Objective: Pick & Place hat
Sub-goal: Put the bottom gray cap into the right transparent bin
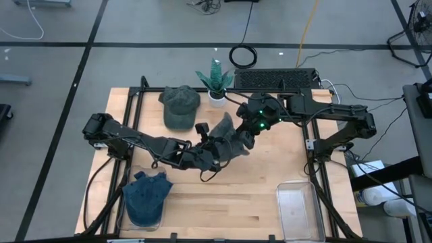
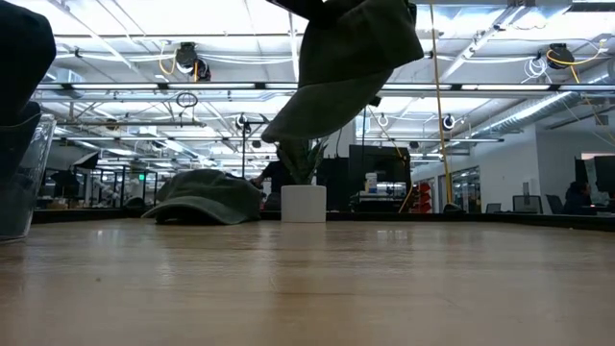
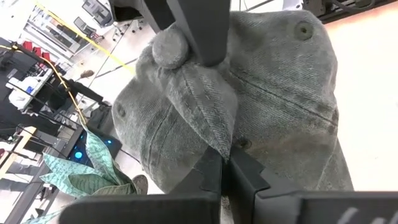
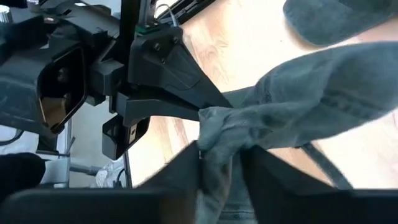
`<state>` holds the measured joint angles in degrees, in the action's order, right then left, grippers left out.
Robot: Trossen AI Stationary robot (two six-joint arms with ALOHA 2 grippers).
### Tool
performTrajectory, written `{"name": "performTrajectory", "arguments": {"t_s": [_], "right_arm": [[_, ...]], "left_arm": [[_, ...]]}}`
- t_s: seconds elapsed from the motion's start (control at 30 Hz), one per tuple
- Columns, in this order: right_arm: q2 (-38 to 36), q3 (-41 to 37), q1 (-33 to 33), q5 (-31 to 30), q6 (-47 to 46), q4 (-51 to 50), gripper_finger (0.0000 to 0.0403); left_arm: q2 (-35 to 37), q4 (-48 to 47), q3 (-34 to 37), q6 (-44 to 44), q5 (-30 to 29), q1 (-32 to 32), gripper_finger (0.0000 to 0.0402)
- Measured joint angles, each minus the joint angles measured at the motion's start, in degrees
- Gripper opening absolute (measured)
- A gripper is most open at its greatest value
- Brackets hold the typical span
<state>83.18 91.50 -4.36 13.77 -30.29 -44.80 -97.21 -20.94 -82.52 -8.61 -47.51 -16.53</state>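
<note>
Both arms meet mid-table — L gripper [image 1: 226, 145] clamped, R gripper [image 1: 247, 133] closing.

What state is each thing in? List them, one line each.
grey hat: lifted off the table, pinched by left gripper
left gripper: shut on grey hat
right gripper: closing on grey hat
green hat: lying on table
blue hat: in a clear bin
clear bin: empty

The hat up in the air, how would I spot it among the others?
Start at the white-potted plant at the table's far edge. Just in front, the grey-green hat hangs between the left gripper and right gripper, unlike the hats lying flat.
</note>
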Motion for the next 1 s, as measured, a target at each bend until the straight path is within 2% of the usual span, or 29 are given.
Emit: {"name": "performTrajectory", "arguments": {"t_s": [0.1,0.17,0.3,0.5,0.83,1.0], "right_arm": [[0.0,0.0,0.11,0.08,1.74,0.0,0.0028],[0.0,0.0,0.37,0.03,3.02,0.0,0.0009],[0.0,0.0,0.86,0.03,3.67,-0.19,0.0005],[0.0,0.0,1.53,0.01,4.43,-0.52,0.0001],[0.0,0.0,1.49,-0.03,4.45,-0.92,0.0001],[-0.26,0.0,1.49,-0.03,4.92,-0.68,0.0]], "left_arm": [[0.0,-0.01,0.0,0.2,-0.01,0.0,0.0005],[0.0,-0.01,0.0,0.81,0.02,0.0,0.001],[0.0,-0.06,0.0,1.26,0.02,0.0,0.002],[0.0,-0.04,0.0,1.39,0.09,0.0,0.0006],[0.0,0.02,0.0,1.81,0.07,0.0,0.0029],[1.04,0.04,0.04,-1.54,0.0,-0.98,0.003]]}}
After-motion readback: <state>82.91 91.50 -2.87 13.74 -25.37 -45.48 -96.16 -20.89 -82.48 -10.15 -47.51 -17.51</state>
